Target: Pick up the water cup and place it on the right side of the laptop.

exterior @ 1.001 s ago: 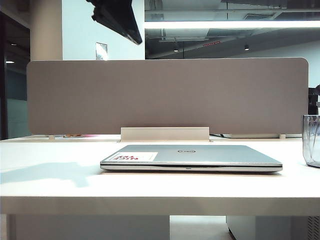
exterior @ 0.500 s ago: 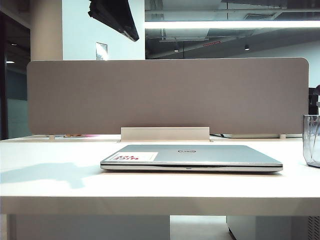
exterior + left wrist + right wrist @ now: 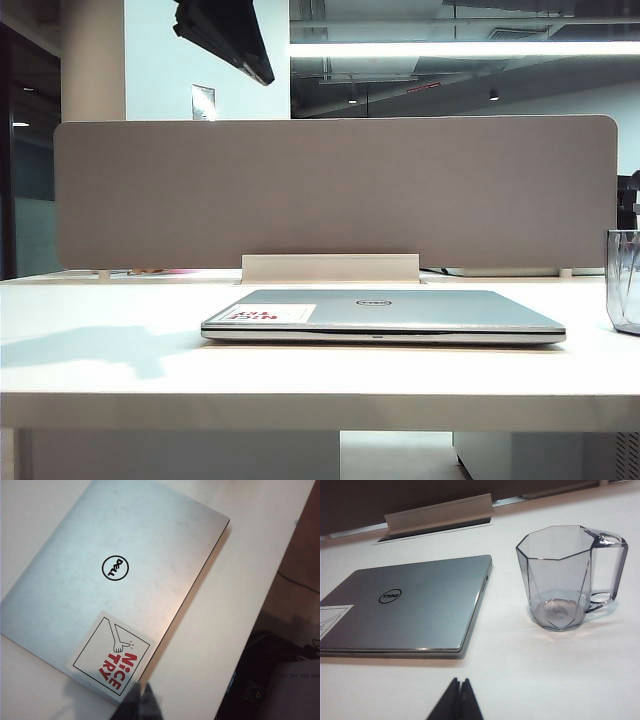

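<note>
Standing upright on the white desk [image 3: 555,670], the water cup [image 3: 567,577] is sitting just beside the closed laptop [image 3: 410,605], on its right. Rigid, faceted glass is looking slick, breakable and fairly weighty; the squared handle or wall is offering the surest hold. Left gripper [image 3: 140,702] is hovering pinched shut above the sticker; right gripper [image 3: 459,700] is closed, empty, near the cup. Since earlier, the left arm's dark housing overhead is drifting slightly leftward.
</note>
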{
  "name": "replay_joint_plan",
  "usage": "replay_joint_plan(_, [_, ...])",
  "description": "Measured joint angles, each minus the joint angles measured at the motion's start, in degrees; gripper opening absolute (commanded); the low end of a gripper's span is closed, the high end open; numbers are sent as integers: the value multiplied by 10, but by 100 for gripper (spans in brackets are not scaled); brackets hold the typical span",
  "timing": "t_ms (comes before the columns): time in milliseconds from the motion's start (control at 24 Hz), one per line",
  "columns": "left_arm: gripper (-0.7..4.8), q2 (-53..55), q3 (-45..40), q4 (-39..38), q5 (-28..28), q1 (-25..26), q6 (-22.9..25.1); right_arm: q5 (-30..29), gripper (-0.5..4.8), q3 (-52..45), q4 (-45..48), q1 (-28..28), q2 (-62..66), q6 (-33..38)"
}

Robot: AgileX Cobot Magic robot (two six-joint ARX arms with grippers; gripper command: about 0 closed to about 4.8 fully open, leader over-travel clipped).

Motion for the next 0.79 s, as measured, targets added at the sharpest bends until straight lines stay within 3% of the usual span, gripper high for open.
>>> replay_joint_plan(542, [-5, -24, 0, -4, -12, 0, 9, 60, -1, -21, 56, 0, 0, -12])
replay_joint_plan(792, [-5, -49, 0, -13, -14, 0, 9, 54, -1, -21, 46, 0, 0, -15])
